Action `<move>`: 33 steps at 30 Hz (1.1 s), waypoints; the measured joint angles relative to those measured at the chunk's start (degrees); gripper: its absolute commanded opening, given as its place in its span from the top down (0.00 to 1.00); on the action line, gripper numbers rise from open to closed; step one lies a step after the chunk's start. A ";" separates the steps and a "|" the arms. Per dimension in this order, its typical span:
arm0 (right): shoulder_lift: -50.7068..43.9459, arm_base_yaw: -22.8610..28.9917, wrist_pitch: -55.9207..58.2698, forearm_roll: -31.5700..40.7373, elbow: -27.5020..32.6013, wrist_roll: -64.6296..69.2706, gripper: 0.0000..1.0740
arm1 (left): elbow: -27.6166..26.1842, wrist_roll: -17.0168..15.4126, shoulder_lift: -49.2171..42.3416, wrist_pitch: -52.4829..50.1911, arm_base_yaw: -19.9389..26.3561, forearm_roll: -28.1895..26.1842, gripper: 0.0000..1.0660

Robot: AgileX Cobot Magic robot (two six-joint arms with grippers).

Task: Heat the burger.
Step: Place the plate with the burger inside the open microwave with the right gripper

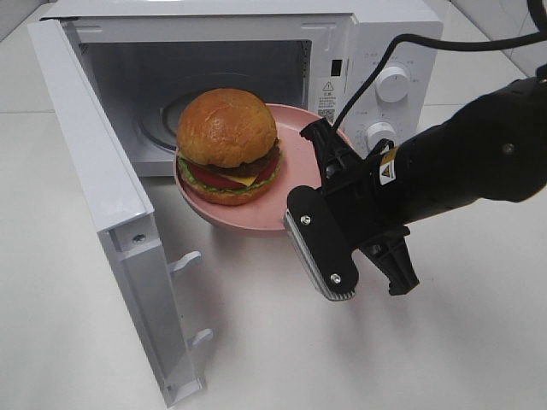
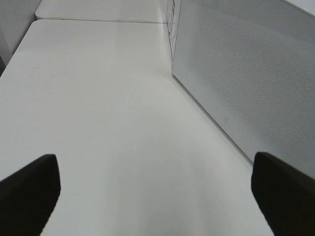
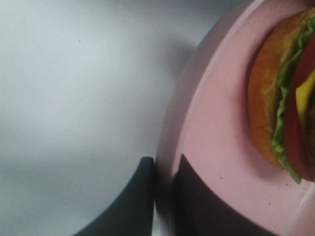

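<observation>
Sitting on the round pink plate point(image 1: 295, 209), the burger point(image 1: 227, 141) is seen right at the open mouth of the microwave point(image 1: 385, 43). It is not yet all the way inside. The door point(image 1: 94, 179) is swung wide open on the left side.

The plate is pinched at its near rim by the right gripper point(image 1: 318, 138). In the right wrist view, one finger point(image 3: 133, 206) is pressed on the underside of the plate and the other on its top face. They are squeezed tight on the rim. The burger itself is not touched. Whether the far edge of the plate rests on anything cannot be told.

The left gripper point(image 2: 155, 162) is not seen from the high camera. Its fingers point(image 2: 29, 191) are spread wide with nothing between them. It is held over the bare white table point(image 2: 108, 108), beside a white panel of the microwave with tiny dots.

The burger is judged to be soft and squashy. Its layers could be pushed apart by a hard squeeze, and the shiny bun may be slippery. So it is best carried by the plate, which looks hard and stiff. The burger only sits loose on the plate, so it could be slid off if the plate is tipped. Only one edge is gripped, so the plate should be kept flat and moved slowly.
</observation>
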 measured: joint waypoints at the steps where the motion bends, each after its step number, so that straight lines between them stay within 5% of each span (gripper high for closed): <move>1: 1.15 -0.11 0.00 0.86 -1.20 -1.20 1.00 | 0.00 0.00 0.00 0.00 0.00 0.00 0.08; 33: 17.19 -0.17 8.82 3.15 -25.50 0.34 1.00 | 0.00 0.00 0.00 0.00 0.00 0.00 0.08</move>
